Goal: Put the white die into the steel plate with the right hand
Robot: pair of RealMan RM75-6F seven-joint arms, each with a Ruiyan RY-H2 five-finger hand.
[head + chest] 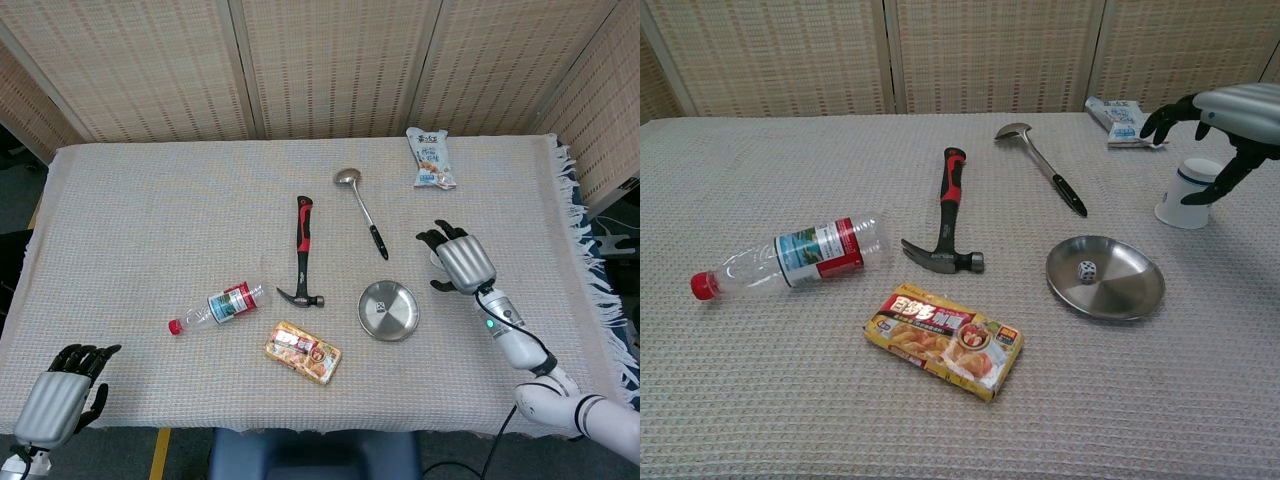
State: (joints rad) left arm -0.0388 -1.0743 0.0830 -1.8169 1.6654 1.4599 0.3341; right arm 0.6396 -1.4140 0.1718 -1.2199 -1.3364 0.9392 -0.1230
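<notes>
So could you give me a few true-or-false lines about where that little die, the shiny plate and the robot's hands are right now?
1. The white die lies inside the steel plate. True.
2. The right hand holds the die. False: it holds nothing, fingers spread, above the white cup.
3. The hammer rests on the plate. False: it lies on the cloth, apart from it.
4. The left hand is near the table's front corner, far from the plate. True.

Cup [1187,197] seemingly crowds right hand [463,260]
</notes>
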